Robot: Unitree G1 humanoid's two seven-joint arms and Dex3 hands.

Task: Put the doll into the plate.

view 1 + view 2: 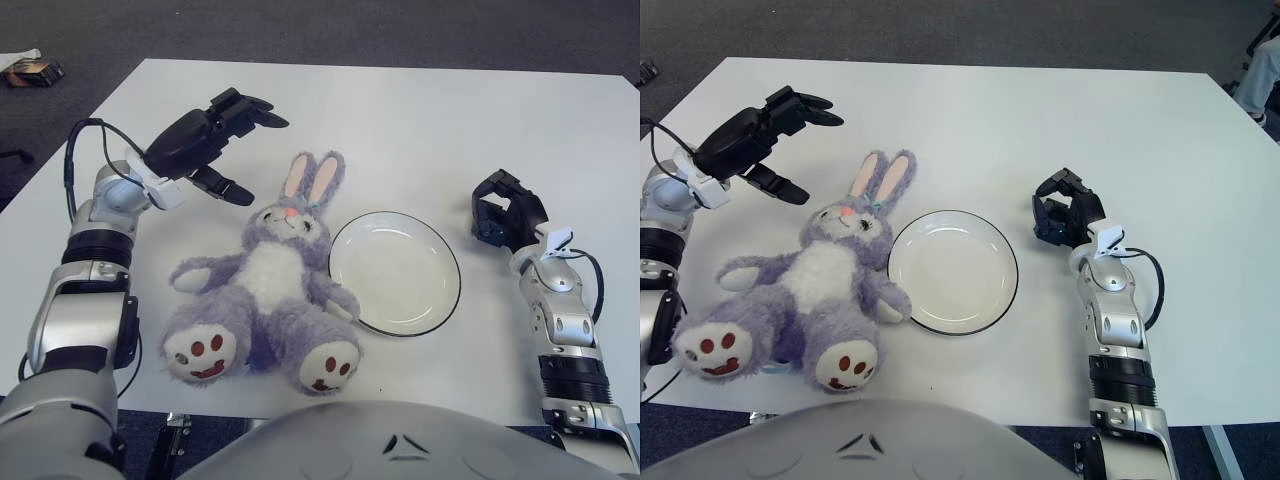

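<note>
Left eye view: the doll (268, 285) lies on the white worktop (420, 120), touching the empty plate (395, 272). The left robot hand (222, 140), fingers spread, hovers beside its ears.

Right eye view: the right robot hand (1065, 217), curled and empty, shows right of the plate.
</note>
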